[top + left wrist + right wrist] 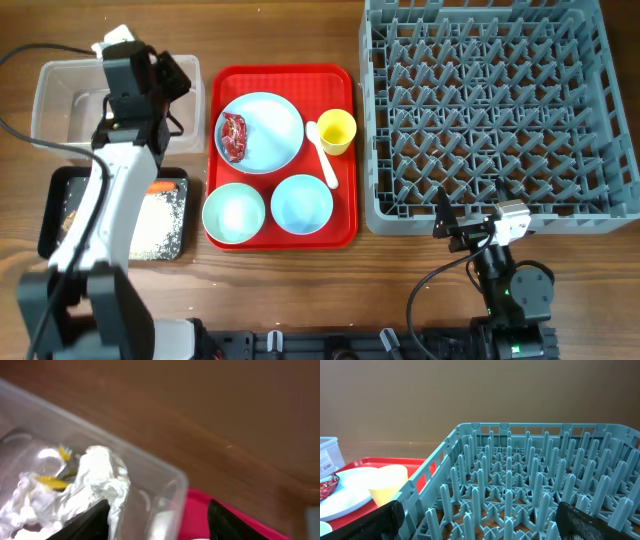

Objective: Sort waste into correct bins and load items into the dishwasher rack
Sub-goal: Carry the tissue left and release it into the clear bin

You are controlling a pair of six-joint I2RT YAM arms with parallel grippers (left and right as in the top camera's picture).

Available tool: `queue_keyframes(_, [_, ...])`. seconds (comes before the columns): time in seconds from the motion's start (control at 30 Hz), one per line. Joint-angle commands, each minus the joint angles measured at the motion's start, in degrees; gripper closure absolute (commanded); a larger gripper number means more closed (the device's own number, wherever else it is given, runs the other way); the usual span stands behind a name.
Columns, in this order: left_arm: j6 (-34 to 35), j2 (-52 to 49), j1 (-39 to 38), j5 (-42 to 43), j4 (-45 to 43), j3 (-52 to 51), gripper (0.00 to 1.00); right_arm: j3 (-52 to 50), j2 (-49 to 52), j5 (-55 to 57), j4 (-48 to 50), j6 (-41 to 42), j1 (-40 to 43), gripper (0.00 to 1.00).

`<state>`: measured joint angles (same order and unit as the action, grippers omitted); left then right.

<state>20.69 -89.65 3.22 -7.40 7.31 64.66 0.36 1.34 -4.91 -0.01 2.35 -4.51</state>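
My left gripper [172,76] hangs open and empty over the right end of the clear tub [60,90]. In the left wrist view its fingers [160,525] straddle the tub wall, with crumpled white tissue [75,485] and a yellow wrapper [50,481] inside. The black tray [60,240] holds white rice [150,215], an orange carrot [162,187] and a small brown lump [70,215]. A red wrapper [234,137] lies on the light blue plate [270,125]. My right gripper [455,225] is open and empty at the near edge of the grey rack [490,110].
A flat red serving tray [285,238] carries the plate, a yellow cup [336,131], a white spoon [322,155], a pale green bowl [234,213] and a light blue bowl [301,203]. The rack [520,485] holds no tableware. Cables run along the near table edge.
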Motion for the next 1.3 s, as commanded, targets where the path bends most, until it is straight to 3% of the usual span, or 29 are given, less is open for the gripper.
queue_keyframes(0.0, [-1.2,3.7,-0.7,-0.2,0.4,1.4,0.42,-0.1,0.0,0.2,0.2,0.8,-0.1,0.0])
queue_keyframes(0.1, [-1.0,1.5,0.9,-0.2,1.1,1.3,0.61,-0.1,0.0,0.2,0.2,0.8,-0.1,0.01])
queue_keyframes(0.17, [-1.0,-1.9,2.0,-0.1,1.1,1.3,0.96,-0.1,0.0,0.2,0.2,0.8,-0.1,0.0])
queue_keyframes(0.27, [-0.5,-8.2,3.2,0.3,0.5,1.3,0.96,-0.1,0.0,0.2,0.2,0.8,-0.1,0.0])
queue_keyframes(0.3, [-0.5,-10.4,3.9,2.0,-0.5,1.4,0.89,-0.1,0.0,0.2,0.2,0.8,-0.1,0.0])
queue_keyframes(0.33, [-0.6,-12.3,4.9,5.6,-1.7,1.4,0.7,-0.1,0.0,0.2,0.2,0.8,-0.1,0.0])
queue_keyframes(0.37, [-0.8,-12.9,6.3,9.8,-2.0,2.0,0.32,-0.1,0.1,0.2,0.2,0.8,-0.1,0.0])
queue_keyframes(0.4, [-0.7,-12.5,7.3,12.7,-1.7,3.0,0.01,-0.1,0.0,0.2,0.2,0.8,-0.1,0.0])
queue_keyframes(0.53, [-0.3,-6.9,9.9,22.7,2.9,6.3,0.0,-0.1,0.0,0.2,0.2,0.8,-0.1,0.0])
queue_keyframes(0.63, [-0.8,-3.6,10.5,18.9,5.9,6.3,0.0,-0.1,0.0,0.2,0.2,0.8,-0.1,0.0])
queue_keyframes(0.7, [-0.8,-3.5,10.9,18.2,5.9,6.3,0.91,-0.1,0.0,0.2,0.2,0.8,-0.1,0.0])
queue_keyframes(0.73, [-0.8,-3.5,11.1,18.2,6.9,6.3,0.96,-0.1,0.0,0.2,0.2,0.8,-0.1,0.0])
queue_keyframes(0.87, [-1.0,-5.0,11.5,12.0,10.8,6.1,0.96,-0.1,0.0,0.2,0.2,0.8,-0.1,0.0])
queue_keyframes(0.9, [-2.5,-5.9,11.3,11.8,11.0,6.1,0.94,-0.1,0.0,0.2,0.2,0.8,-0.1,0.0])
queue_keyframes(0.93, [-5.0,-6.6,11.0,11.8,11.2,6.1,0.85,-0.1,0.0,0.2,0.2,0.8,-0.1,0.0])
queue_keyframes(1.0, [-10.5,-6.8,10.1,11.5,11.4,6.1,0.25,-0.1,0.0,0.2,0.2,0.8,-0.1,0.0])
queue_keyframes(1.03, [-11.6,-6.7,9.5,10.3,11.2,6.1,0.0,-0.1,0.0,0.2,0.2,0.8,-0.1,0.0])
queue_keyframes(1.13, [-11.5,-6.6,8.4,5.5,11.2,6.2,0.0,-0.1,0.0,0.2,0.2,0.8,-0.1,0.0])
queue_keyframes(1.17, [-11.5,-6.6,8.4,5.4,11.4,6.2,0.11,-0.1,0.0,0.2,0.2,0.8,-0.1,0.0])
queue_keyframes(1.2, [-11.4,-6.6,8.4,5.4,11.6,6.2,0.62,-0.1,0.0,0.2,0.2,0.8,-0.1,0.0])
queue_keyframes(1.23, [-11.4,-6.6,8.4,5.4,11.9,6.2,0.83,-0.1,0.0,0.2,0.2,0.8,-0.1,0.0])
queue_keyframes(1.27, [-11.3,-6.6,8.4,5.4,12.1,6.2,0.96,-0.1,0.0,0.2,0.2,0.8,-0.1,0.0])
